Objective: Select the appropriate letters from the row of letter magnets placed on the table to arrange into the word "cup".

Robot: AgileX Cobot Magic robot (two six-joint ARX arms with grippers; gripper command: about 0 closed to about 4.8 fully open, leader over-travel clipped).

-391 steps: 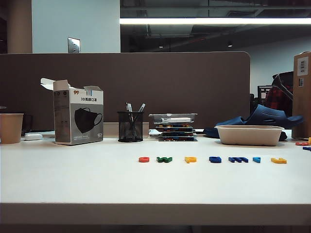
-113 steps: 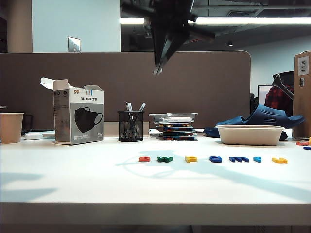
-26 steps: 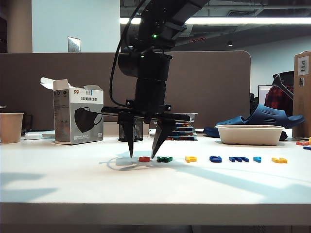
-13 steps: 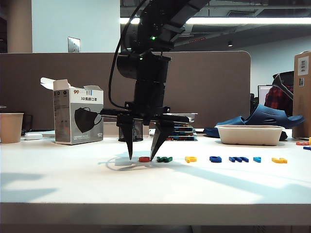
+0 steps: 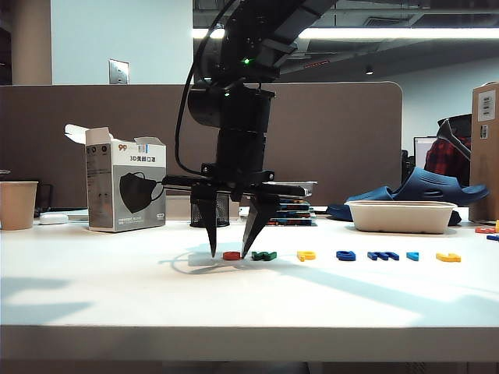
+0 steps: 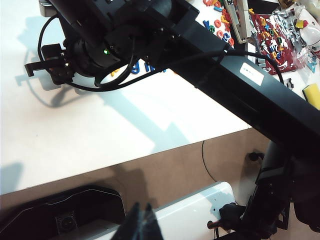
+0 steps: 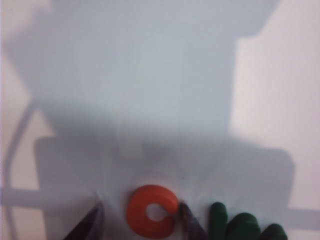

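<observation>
Right wrist view: flat red ring-like "c" (image 7: 152,211) between right pincer (image 7: 142,220) tips

My right pincer (image 5: 231,253) points straight down at the white surface (image 5: 117,288), its two dark fingertips (image 5: 214,251) parted either side of the red "c" (image 5: 231,255). The green letter (image 5: 264,255) lies just beside one tip. The other letters run on rightward in a row.
</observation>
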